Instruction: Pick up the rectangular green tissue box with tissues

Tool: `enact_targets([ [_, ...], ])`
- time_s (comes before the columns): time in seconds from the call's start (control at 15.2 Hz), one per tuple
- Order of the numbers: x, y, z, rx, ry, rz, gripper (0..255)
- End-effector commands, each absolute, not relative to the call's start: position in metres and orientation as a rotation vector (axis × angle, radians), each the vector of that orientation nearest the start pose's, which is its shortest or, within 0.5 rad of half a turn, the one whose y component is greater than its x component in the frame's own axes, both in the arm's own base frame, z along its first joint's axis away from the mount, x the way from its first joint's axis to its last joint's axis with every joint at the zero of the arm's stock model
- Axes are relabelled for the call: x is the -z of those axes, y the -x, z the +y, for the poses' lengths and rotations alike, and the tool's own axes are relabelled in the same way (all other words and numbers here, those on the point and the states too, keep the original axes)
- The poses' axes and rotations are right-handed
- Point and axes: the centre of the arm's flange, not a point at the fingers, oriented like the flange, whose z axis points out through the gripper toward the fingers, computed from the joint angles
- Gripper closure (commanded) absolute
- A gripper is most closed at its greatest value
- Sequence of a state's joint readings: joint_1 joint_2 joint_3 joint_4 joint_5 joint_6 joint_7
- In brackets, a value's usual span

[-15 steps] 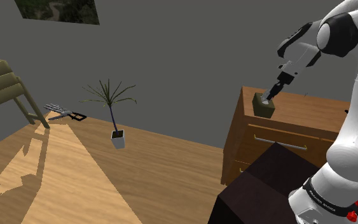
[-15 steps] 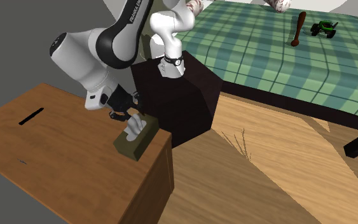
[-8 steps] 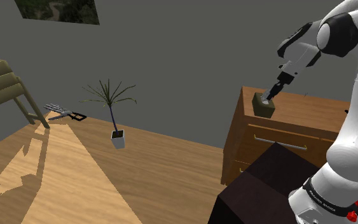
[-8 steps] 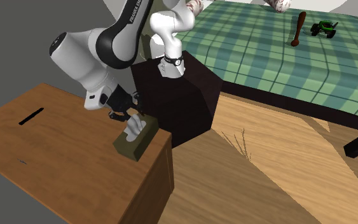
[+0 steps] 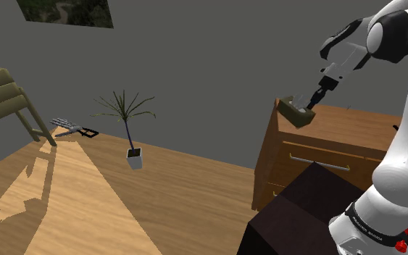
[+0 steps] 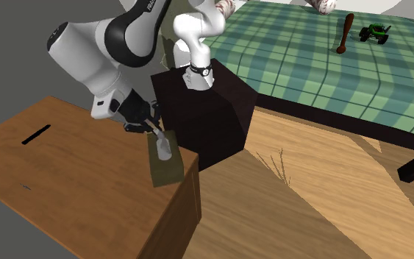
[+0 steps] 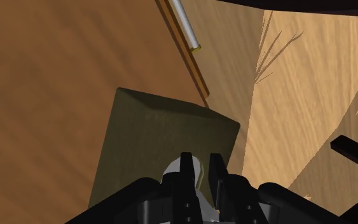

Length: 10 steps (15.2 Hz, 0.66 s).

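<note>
The tissue box is dark olive green, with a white tissue sticking out of its top. It hangs tilted just above the corner of the brown wooden dresser. My gripper comes down on it from above, shut on the tissue tuft. In the second exterior view the gripper is over the box at the dresser's corner nearest the stand. In the wrist view the fingers of the gripper clasp the tissue above the olive box.
The black stand is right beside the dresser. A small flat black object lies further along the dresser top. A potted plant and a chair stand on the wooden floor. A green plaid table holds a toy car.
The box, which rested flat on the dresser, now hangs raised and tilted from the gripper. The hand has moved up and a little toward the stand.
</note>
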State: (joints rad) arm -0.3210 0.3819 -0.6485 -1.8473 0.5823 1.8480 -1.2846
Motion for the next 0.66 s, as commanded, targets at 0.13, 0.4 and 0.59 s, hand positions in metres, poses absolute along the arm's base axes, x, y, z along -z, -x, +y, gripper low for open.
enact_targets([
  [0.13,-0.359,-0.393,-0.454,0.216,2.756,-0.099,255],
  [0.4,-0.38,-0.393,-0.454,0.216,2.756,-0.099,255],
  [0.59,-0.386,-0.393,-0.454,0.216,2.756,-0.099,255],
])
